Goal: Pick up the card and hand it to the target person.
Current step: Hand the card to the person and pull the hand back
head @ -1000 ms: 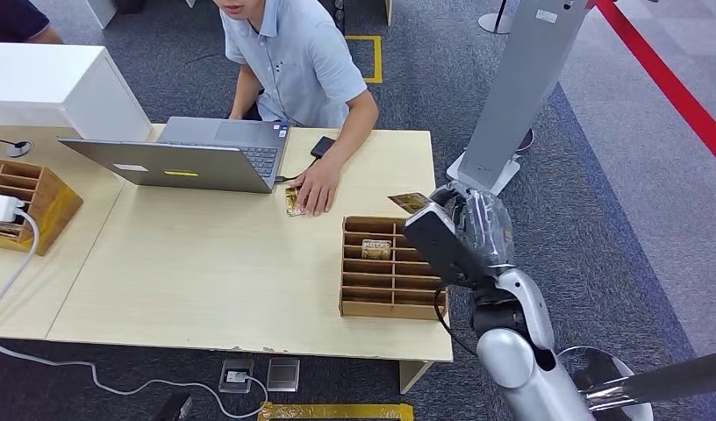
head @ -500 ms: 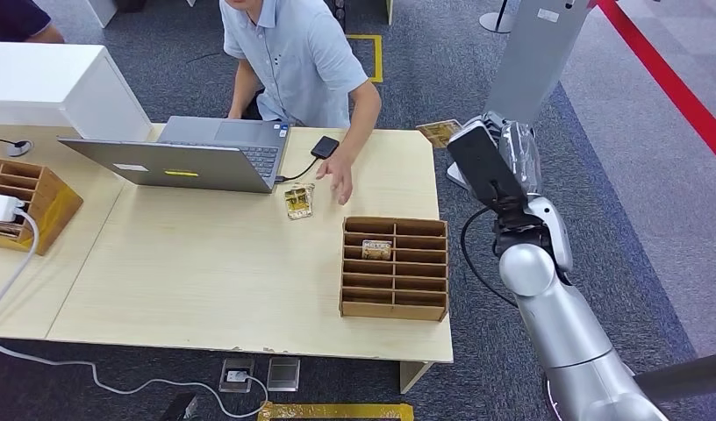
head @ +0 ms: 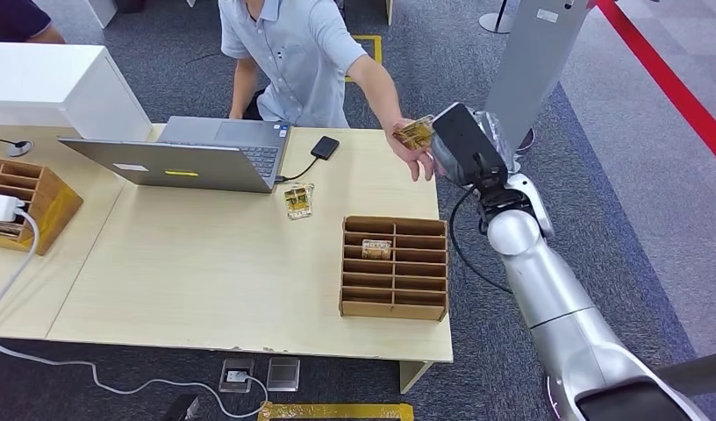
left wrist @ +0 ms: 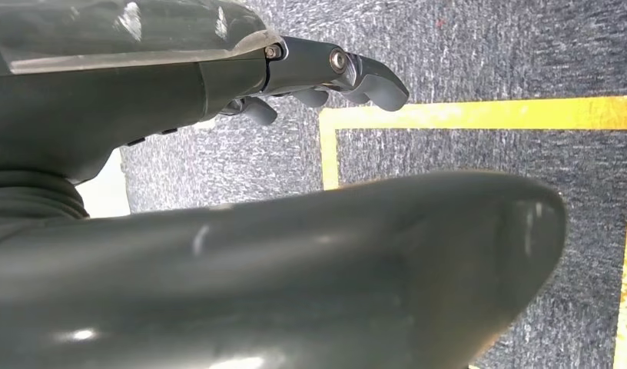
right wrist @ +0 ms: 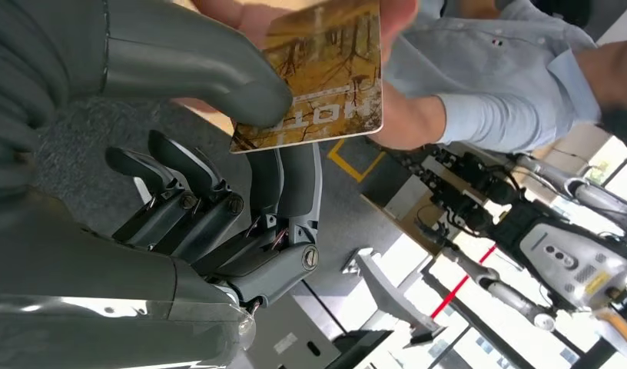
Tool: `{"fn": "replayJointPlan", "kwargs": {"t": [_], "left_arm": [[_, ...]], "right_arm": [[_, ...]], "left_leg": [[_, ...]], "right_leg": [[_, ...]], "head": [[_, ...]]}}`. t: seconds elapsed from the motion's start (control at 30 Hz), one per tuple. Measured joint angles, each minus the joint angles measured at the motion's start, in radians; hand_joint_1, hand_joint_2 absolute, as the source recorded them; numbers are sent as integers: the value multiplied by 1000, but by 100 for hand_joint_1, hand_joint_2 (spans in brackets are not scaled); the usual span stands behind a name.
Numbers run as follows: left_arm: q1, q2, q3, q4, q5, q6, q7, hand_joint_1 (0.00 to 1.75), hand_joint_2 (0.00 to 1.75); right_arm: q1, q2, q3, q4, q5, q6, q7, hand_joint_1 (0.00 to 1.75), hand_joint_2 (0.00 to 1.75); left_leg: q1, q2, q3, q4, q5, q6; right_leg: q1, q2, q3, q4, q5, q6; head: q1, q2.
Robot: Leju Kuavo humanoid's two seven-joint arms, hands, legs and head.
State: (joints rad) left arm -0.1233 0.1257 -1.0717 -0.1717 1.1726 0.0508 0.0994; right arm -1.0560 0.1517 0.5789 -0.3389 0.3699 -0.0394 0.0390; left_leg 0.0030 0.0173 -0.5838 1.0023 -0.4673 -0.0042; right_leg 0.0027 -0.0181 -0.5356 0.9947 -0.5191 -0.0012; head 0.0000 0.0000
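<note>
the right hand (head: 464, 149) pinches the card (head: 414, 133) between thumb and fingers, raised past the table's (head: 205, 263) far right corner. the card's free long end points away toward the person's hand (head: 416, 158), which touches it from beyond. the left hand (left wrist: 326, 73) hangs over the floor, fingers loosely curled, holding nothing.

Probably an office or reception area: grey carpet (head: 512, 53), a laptop (head: 188, 156) on the wooden surface (head: 205, 263), red barrier belt (head: 679, 88).
</note>
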Motion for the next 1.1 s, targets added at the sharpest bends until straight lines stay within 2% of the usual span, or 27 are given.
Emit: {"fn": "replayJointPlan", "kwargs": {"t": [0.33,0.57,0.7,0.9,1.1], "left_arm": [[0,-4,-14,-1,-11,-6,-16,0,0],[0,3,-16,-1,-11,-11,-20,0,0],[-1,7,-14,0,-9,-13,-18,0,0],[0,6,7,0,11,-1,-18,0,0],[1,4,7,0,12,3,-27,0,0]], "right_arm": [[10,25,55,28,38,29,-33,175,175],[17,43,97,31,58,107,-62,175,175],[23,51,112,30,61,132,-84,0,175],[11,59,93,21,29,139,-110,0,175],[-8,30,53,10,-18,125,-142,0,175]], "left_leg": [[0,-2,-1,0,0,0],[0,-2,-2,1,0,0],[0,-3,-2,1,0,0],[0,-3,-3,2,0,0],[0,-4,-4,3,0,0]], "right_leg": [[0,-2,0,0,-1,0],[0,-3,-1,1,-1,0],[0,-3,-1,1,-1,0],[0,-3,-2,1,-1,0],[0,-4,-2,2,-1,0]], "head": [[0,0],[0,0],[0,0],[0,0],[0,0]]}}
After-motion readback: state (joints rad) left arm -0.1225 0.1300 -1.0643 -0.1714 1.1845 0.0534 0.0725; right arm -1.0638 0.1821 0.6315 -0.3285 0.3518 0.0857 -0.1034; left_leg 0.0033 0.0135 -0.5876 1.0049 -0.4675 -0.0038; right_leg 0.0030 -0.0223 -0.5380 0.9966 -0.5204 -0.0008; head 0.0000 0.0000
